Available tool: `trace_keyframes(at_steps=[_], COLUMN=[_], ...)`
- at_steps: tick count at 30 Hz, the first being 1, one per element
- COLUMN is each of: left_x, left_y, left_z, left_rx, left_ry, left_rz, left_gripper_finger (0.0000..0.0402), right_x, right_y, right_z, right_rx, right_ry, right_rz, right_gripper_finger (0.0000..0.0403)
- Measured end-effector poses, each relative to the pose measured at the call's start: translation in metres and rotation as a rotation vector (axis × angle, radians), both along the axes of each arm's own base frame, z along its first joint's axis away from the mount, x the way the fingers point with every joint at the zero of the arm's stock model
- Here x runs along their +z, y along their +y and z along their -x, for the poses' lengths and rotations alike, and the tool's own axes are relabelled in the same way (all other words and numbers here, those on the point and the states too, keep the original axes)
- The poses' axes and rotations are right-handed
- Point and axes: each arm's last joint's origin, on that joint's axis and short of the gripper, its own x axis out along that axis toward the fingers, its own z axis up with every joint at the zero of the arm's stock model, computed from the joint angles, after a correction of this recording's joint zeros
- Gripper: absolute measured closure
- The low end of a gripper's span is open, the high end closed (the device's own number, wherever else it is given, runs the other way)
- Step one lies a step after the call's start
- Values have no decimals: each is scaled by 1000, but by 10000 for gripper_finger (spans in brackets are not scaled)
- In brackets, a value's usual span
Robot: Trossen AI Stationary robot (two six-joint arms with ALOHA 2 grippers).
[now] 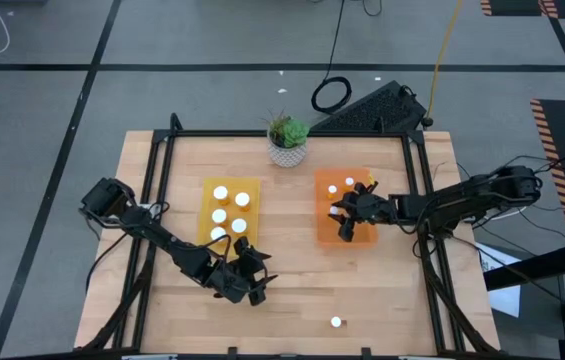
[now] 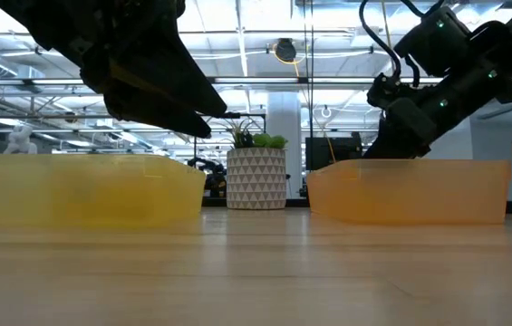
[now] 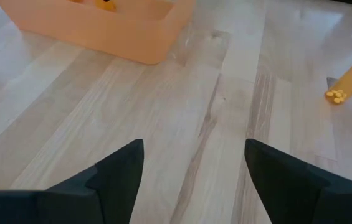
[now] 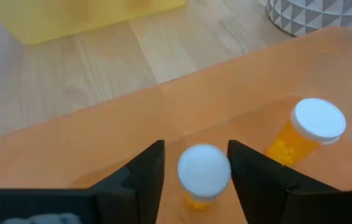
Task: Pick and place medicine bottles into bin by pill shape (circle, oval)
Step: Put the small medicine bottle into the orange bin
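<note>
Bottle (image 4: 204,176) between the right gripper's (image 4: 195,169) spread fingers looks light, rigid, slippery; best pinched across its body; left gripper (image 3: 194,168) gapes empty.

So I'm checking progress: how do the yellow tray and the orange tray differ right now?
The yellow tray shows about five white-capped bottles; the orange tray shows about three. The right tool hangs over the orange tray, while the left tool sits over bare table near the yellow tray. Both are see-through rectangular bins.
</note>
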Motion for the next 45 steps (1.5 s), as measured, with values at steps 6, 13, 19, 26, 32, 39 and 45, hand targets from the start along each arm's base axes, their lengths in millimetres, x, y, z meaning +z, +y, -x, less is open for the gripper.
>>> trace_keyframes(at_steps=[6, 13, 19, 26, 32, 39, 45], left_x=[0, 0, 0, 0, -1, -1, -3], left_y=[0, 0, 0, 0, -2, -1, -5], left_z=[0, 0, 0, 0, 2, 1, 2], left_rx=[0, -1, -1, -1, -11, -15, -37], left_ry=[1, 1, 1, 1, 9, 11, 17], left_rz=[1, 2, 3, 4, -5, -11, -32], left_gripper_finger=[121, 121, 121, 121, 121, 121, 121], right_x=[7, 27, 53, 87, 94, 100, 104], right_y=[1, 9, 34, 78, 121, 172, 205], right_z=[2, 10, 10, 4, -2, -11, -18], right_rx=[3, 51, 161, 295, 363, 486, 532], right_ry=[-32, -119, -57, -17, 53, 128, 182], right_rz=[-2, -45, -90, -103, -113, -137, -134], right_gripper_finger=[194, 179, 179, 179, 179, 179, 179])
